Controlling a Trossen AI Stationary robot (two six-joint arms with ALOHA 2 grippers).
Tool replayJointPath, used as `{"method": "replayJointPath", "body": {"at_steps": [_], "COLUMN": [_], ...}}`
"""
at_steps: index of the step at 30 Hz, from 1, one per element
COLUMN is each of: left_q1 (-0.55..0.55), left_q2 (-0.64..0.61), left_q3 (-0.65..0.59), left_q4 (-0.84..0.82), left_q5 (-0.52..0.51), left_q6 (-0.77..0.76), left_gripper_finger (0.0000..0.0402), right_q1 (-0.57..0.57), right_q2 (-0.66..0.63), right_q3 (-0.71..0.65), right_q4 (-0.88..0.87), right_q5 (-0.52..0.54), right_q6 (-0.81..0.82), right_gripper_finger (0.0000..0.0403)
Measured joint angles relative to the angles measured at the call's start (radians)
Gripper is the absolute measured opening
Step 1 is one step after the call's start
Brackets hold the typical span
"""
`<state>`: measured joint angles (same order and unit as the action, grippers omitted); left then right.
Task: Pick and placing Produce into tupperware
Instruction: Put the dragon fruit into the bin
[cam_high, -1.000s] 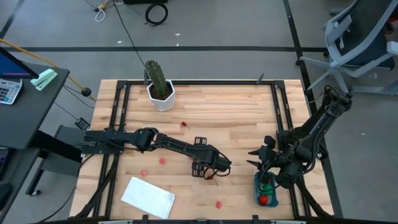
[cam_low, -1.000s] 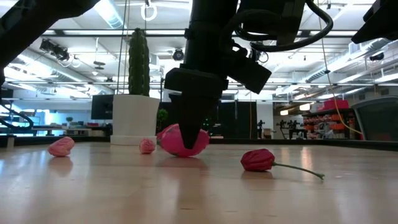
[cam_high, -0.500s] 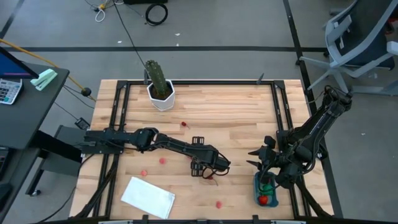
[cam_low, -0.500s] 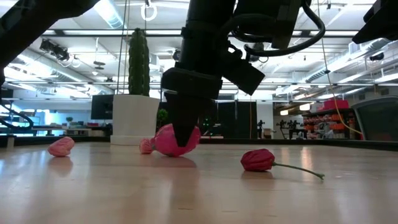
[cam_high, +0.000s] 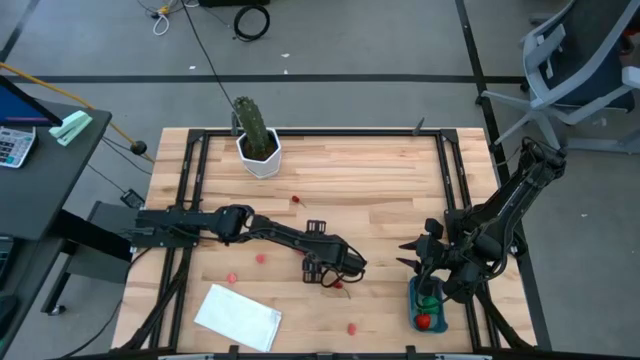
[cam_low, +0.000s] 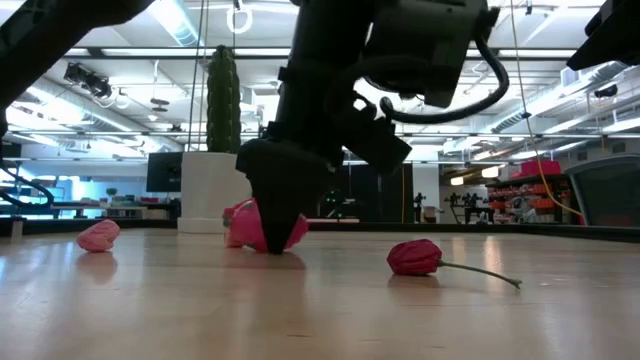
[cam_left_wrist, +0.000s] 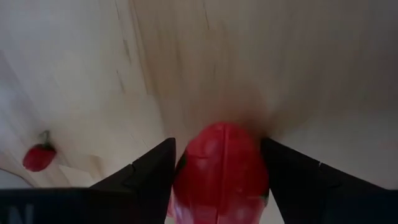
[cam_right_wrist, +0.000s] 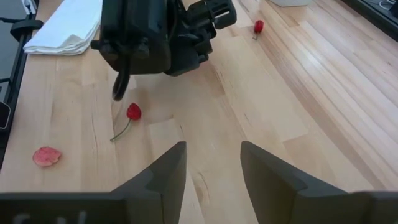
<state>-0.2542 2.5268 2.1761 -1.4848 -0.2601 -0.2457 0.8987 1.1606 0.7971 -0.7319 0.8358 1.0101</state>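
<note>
Sitting between the two dark fingers of the left gripper (cam_left_wrist: 217, 180), a pink-red toy fruit (cam_left_wrist: 221, 165) is resting on the wooden table (cam_high: 380, 190) near its middle; the fingers are closing around it from both sides. A small red fruit with a stem (cam_low: 415, 257) is lying just beside it. The teal tupperware (cam_high: 428, 305) is standing at the table's right front edge, holding red and green pieces, and the right gripper (cam_high: 432, 268) is hanging over it with its fingers parted and holding nothing.

Pale wood planks with a smooth slightly glossy finish make the counter (cam_high: 380, 190); the red produce (cam_left_wrist: 221, 165) looks glossy plastic.
</note>
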Motion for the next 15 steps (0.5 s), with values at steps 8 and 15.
{"method": "replayJointPath", "body": {"at_steps": [8, 15], "left_q1": [-0.004, -0.007], "left_q2": [-0.007, -0.006], "left_q3": [-0.023, -0.024], "left_q4": [0.014, 0.029], "left_q5": [-0.003, -0.002], "left_q6": [0.004, 0.034], "left_gripper_finger": [0.0229, 0.0224], "right_q1": [0.0, 0.0], "right_q2": [0.0, 0.0], "right_q3": [0.0, 0.0], "right_q4": [0.0, 0.0], "right_q5": [0.0, 0.001], "right_q6": [0.001, 0.007], "right_gripper_finger": [0.016, 0.016]}}
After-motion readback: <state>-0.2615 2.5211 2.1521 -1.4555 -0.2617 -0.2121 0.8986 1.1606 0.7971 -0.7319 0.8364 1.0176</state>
